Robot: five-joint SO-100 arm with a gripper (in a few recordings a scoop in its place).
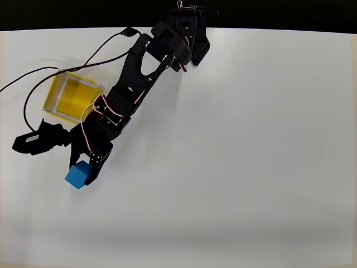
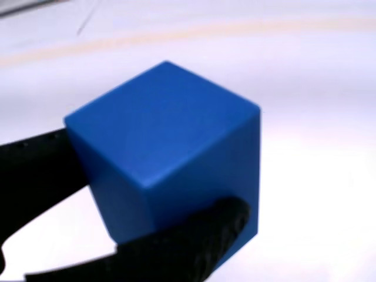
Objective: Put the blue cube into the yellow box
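Tool point(image 1: 83, 167) has the blue cube point(image 1: 78, 174) pinched between its two black fingers point(image 2: 194, 249); in the wrist view one finger sits on the cube's left face, the other wraps the lower front edge. Cube point(image 2: 167, 153) looks skewed in the grip, corner-on rather than face-on, so contact is probably on edges. It's off the counter point(image 1: 234, 167).

Overhead view: cube sits below the yellow box point(image 1: 71, 97), near but clearly apart, with the arm point(image 1: 134, 84) lying diagonally across the box's right side. Box is open-topped, thin pale walls, yellow floor, nothing inside that I can see.

My read on doing the step well:
- Keep the squeeze firm; a skewed grasp may let the cube rotate or slip out.
- Keep it lifted so the cube's bottom clears the wall, and swing up-picture toward the box.
- Centre over the floor before letting go; box is over twice as wide as the cube, so margin is fair.
- Release low. Thin walls may shift if clipped.
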